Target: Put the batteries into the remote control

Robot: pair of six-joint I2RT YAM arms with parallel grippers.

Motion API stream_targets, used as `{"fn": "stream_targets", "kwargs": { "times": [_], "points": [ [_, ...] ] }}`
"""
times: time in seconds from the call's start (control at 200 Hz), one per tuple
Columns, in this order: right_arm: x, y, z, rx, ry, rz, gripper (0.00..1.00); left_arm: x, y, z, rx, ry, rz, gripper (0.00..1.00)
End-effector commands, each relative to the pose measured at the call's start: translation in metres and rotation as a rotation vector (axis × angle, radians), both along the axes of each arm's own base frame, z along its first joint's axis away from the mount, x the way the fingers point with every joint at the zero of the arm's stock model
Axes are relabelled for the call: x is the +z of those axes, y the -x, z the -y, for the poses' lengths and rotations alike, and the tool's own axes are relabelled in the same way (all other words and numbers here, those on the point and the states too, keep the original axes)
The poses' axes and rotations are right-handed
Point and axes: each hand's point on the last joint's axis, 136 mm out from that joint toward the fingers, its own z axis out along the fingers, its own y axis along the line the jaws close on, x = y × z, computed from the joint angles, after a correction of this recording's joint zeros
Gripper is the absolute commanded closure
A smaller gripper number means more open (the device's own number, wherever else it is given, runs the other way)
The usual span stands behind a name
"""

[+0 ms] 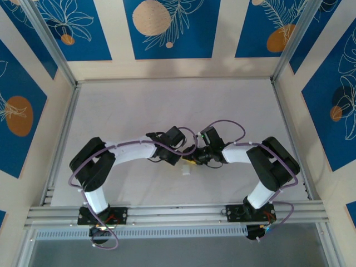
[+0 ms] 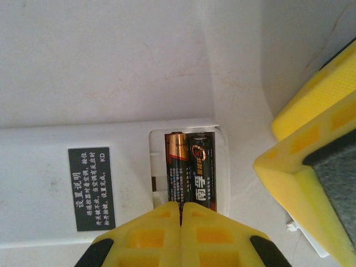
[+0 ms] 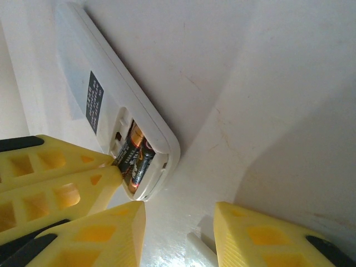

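The white remote control [image 2: 50, 167] lies back-up on the table with a dark label [image 2: 92, 188] and its battery bay uncovered. Both batteries [image 2: 190, 169] lie side by side in the bay, black with a copper end. My left gripper [image 2: 181, 211] is shut, its yellow tips together and resting on the near end of the batteries. In the right wrist view the remote control [image 3: 111, 89] runs diagonally, with the batteries [image 3: 136, 158] at its lower end and the left gripper's fingers [image 3: 61, 181] touching them. My right gripper [image 3: 179, 217] stands open just beside the remote's end, holding nothing.
A small loose white piece [image 3: 197, 247] lies on the table between the right gripper's fingers; it also peeks out under the right finger [image 2: 300, 233]. In the top view both arms meet mid-table [image 1: 192, 159], ringed by aluminium rails [image 1: 178, 211] and patterned walls.
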Motion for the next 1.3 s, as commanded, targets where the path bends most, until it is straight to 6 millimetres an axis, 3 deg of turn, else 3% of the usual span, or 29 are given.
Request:
{"fn": "stream_targets", "kwargs": {
  "times": [0.0,0.215,0.905,1.295],
  "points": [
    [-0.004,0.003,-0.003,0.009,0.003,-0.014,0.61,0.013,0.000,-0.001,0.008,0.002,0.031,0.95],
    [-0.005,0.003,-0.003,0.009,0.003,-0.017,0.61,0.023,-0.001,-0.001,0.011,0.018,0.052,0.95],
    [-0.004,0.002,-0.001,0.003,0.011,-0.015,0.61,0.004,-0.008,0.005,0.054,0.081,0.087,0.94],
    [0.002,-0.007,0.001,-0.010,0.006,0.017,0.61,0.017,-0.009,0.005,0.097,0.114,0.095,0.94]
  ]
}}
